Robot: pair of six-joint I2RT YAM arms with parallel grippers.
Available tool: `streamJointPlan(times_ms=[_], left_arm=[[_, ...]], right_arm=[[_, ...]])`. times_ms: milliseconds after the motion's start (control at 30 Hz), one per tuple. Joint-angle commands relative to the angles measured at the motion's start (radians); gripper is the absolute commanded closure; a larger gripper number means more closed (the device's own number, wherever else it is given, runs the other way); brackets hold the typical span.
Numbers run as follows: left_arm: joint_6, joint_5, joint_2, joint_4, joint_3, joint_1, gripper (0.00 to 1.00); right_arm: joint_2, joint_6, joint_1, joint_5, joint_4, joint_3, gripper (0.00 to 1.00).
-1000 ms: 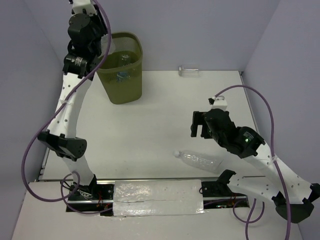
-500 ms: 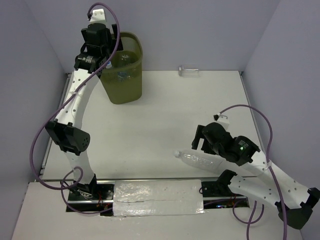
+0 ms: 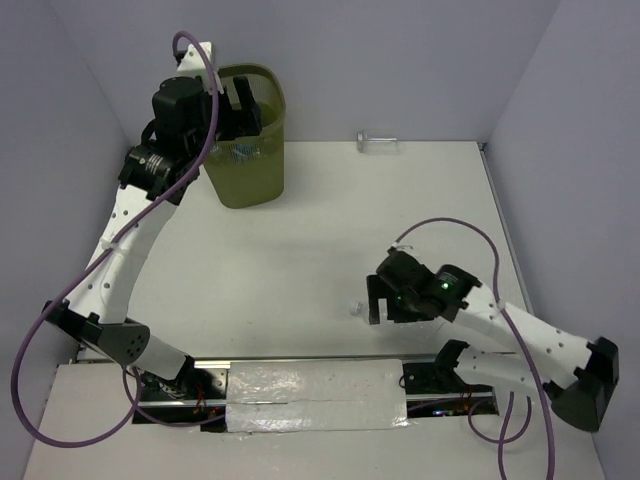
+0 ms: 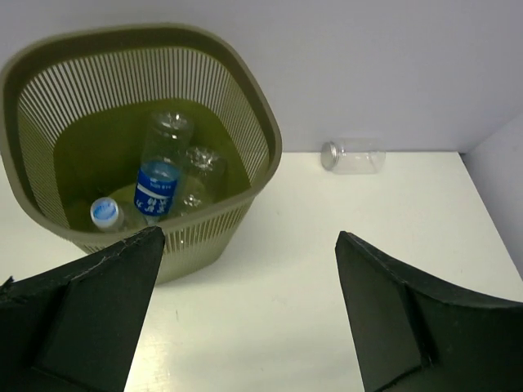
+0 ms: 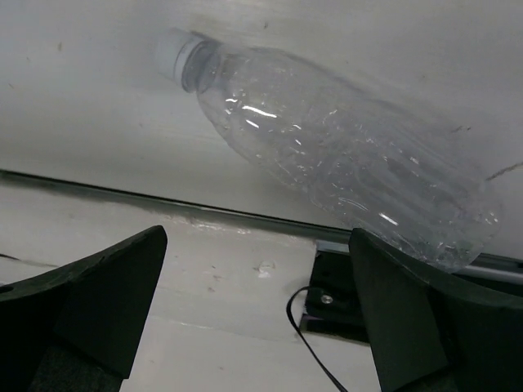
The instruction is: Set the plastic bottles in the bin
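Right wrist view: open fingers hovering over a loose bottle

The right gripper (image 5: 257, 237) is hovering with its jaws spread wide, gripping nothing. The clear bottle (image 5: 343, 171) is lying just beyond the fingertips, slanted across them, close to the near edge of the table (image 5: 82, 106). Closing on its smooth, tapering shoulder is probably risking a squirt-out, and a nudge could be sending the round body rolling. The right arm is folding low, wrist pitched down. The left gripper (image 4: 249, 237), likewise open and empty, is hanging near the bin (image 4: 270, 139), which is holding other bottles (image 4: 159, 175).
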Motion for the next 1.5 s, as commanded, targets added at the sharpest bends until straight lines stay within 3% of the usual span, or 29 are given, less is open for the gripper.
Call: streamJointPlan(times_ms=[0, 200, 467, 800, 1300, 1467], left_arm=[[-0.043, 0.042, -0.029, 0.002, -0.038, 0.003, 0.0], [-0.095, 0.021, -0.091, -0.004, -0.133, 0.003, 0.01], [-0.091, 0.007, -0.137, -0.021, -0.175, 0.005, 0.01], [-0.089, 0.021, -0.132, -0.024, -0.191, 0.005, 0.01], [-0.083, 0.01, -0.123, -0.029, -0.205, 0.005, 0.0], [-0.077, -0.002, -0.121, -0.03, -0.207, 0.005, 0.01]], right_arm=[[0.167, -0.157, 0.106, 0.035, -0.029, 0.162, 0.0], [0.459, -0.309, 0.246, 0.179, -0.135, 0.368, 0.0], [0.559, -0.308, 0.266, 0.21, -0.124, 0.37, 0.0], [0.619, -0.276, 0.188, 0.187, -0.037, 0.243, 0.0], [0.775, -0.363, 0.091, 0.118, 0.081, 0.247, 0.0], [0.792, -0.328, 0.09, 0.146, 0.095, 0.24, 0.19]])
